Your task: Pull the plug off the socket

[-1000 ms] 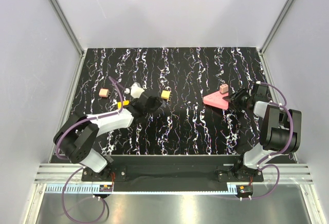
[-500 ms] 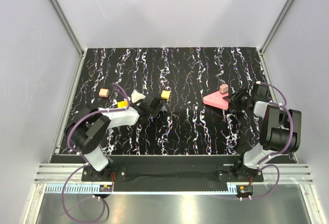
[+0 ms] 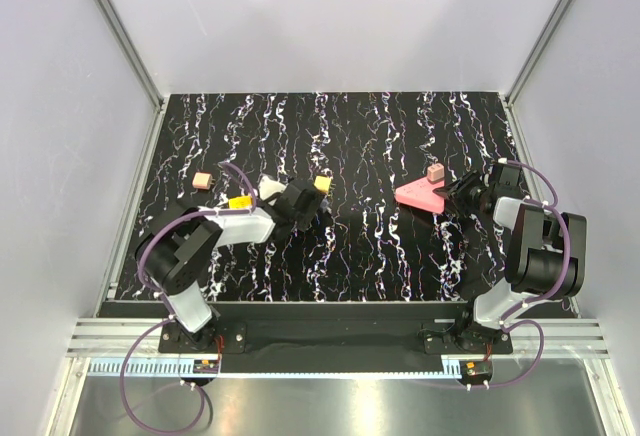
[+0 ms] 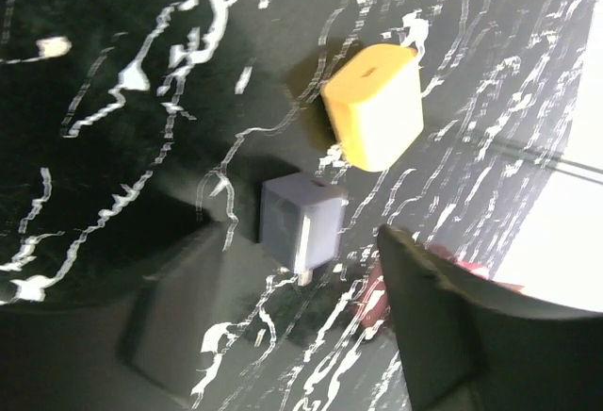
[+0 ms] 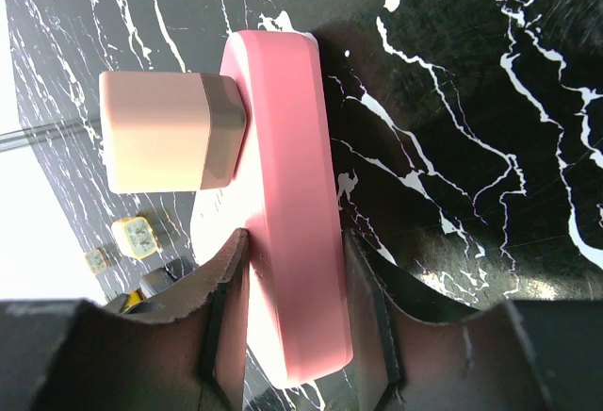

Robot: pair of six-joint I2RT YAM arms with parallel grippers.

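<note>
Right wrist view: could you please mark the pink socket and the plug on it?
pink socket (image 5: 287,204), right wrist view, middle of its edge.
plug (image 5: 165,131), right wrist view, its pale body.

Overhead, a fixed camera is looking down from above and behind the near edge, taking in the whole table (image 3: 380,256). The left wrist camera is pointing down, close over a yellow cube (image 4: 374,117). The right wrist camera is looking closely along the pink socket (image 5: 287,194). The overhead view is sharing both.
</note>
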